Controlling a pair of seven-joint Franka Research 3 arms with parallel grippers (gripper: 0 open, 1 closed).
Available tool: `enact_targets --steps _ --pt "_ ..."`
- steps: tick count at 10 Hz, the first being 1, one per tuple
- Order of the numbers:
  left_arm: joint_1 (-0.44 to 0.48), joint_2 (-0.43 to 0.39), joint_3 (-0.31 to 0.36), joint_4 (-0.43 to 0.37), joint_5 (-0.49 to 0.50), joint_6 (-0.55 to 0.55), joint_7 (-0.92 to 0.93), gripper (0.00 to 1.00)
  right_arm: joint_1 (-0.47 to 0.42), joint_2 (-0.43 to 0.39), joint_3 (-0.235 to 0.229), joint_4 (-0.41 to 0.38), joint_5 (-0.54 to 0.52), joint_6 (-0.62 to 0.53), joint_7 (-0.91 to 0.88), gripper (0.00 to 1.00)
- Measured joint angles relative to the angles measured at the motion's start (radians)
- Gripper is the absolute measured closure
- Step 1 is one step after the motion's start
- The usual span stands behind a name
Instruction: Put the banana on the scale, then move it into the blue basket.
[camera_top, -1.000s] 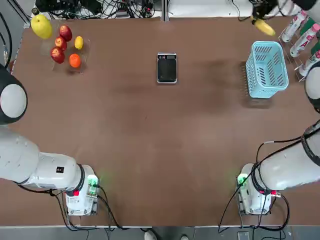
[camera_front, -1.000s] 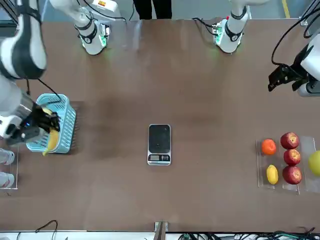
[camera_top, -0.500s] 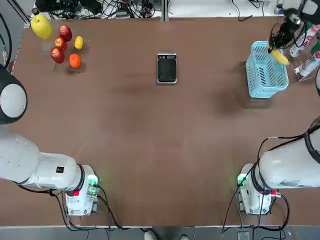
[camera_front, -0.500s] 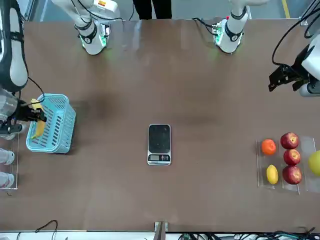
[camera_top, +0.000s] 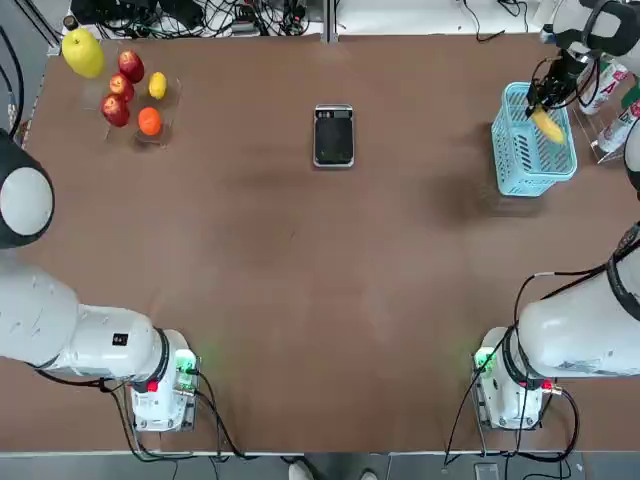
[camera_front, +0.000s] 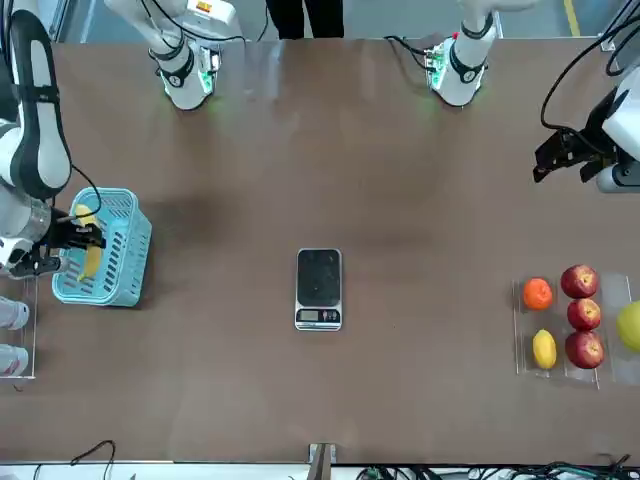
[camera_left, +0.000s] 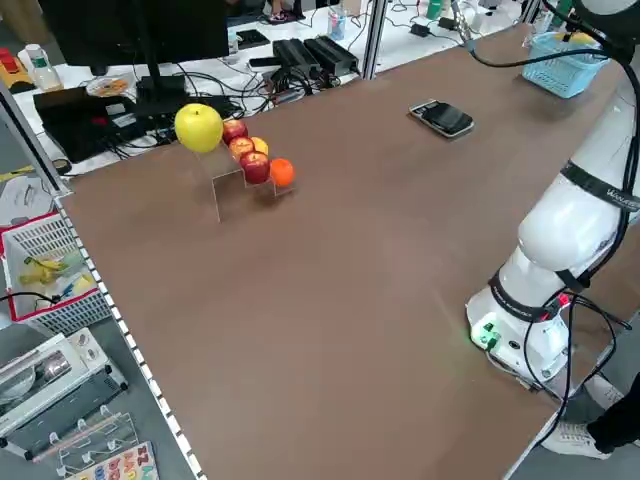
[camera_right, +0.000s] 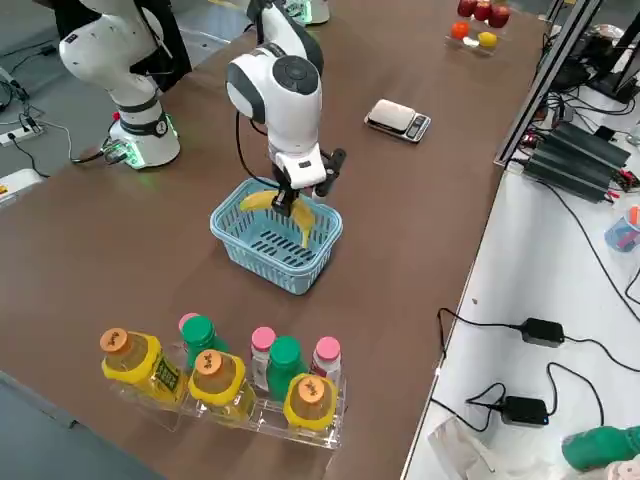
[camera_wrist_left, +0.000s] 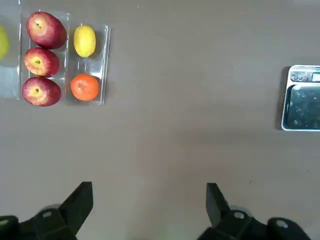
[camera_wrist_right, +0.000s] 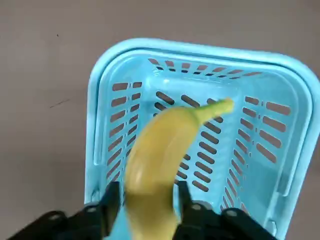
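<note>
Brown tabletop (camera_top: 300, 250): right gripper (camera_wrist_right: 145, 202) clamps curved yellow banana (camera_wrist_right: 160, 150) over light blue slatted plastic basket (camera_wrist_right: 200, 55), long axis along the basket's length, slim tip pointing away from gripper. Left gripper (camera_wrist_left: 147, 210) wide open.

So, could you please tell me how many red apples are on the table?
3, all in the clear tray at the table's far left corner: far apple, middle apple, near apple. None looks hidden.

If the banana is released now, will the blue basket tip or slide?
Probably neither. The blue basket looks light with its slatted plastic walls, but it sits flat and wide on the table. The right gripper holds the banana over its middle, so any shift is likely slight.
</note>
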Motion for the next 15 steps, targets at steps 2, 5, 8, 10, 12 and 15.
enact_targets --steps 2,5,8,10,12,15 --pt "0.001 0.0 0.002 0.0 0.0 0.0 0.0 0.0 0.001 -0.002 0.001 0.008 0.001 0.0 -0.001 0.07" --pt "0.002 0.0 0.003 0.0 0.0 0.0 0.0 0.0 0.086 -0.045 0.01 0.085 0.005 -0.005 0.065 0.0" --pt "0.002 0.0 0.004 0.0 0.0 0.0 0.0 0.0 0.166 -0.112 0.012 0.244 -0.005 -0.203 0.187 0.0" --pt "0.002 0.0 0.004 0.001 0.0 0.0 0.0 0.0 0.164 -0.151 0.008 0.316 -0.014 -0.288 0.194 0.0" --pt "0.002 0.0 0.004 0.001 0.0 0.0 0.0 0.0 0.163 -0.214 0.008 0.351 -0.028 -0.406 0.222 0.0" --pt "0.002 0.0 0.004 0.001 0.0 0.0 0.0 0.0 0.147 -0.263 -0.003 0.403 -0.043 -0.523 0.235 0.0"
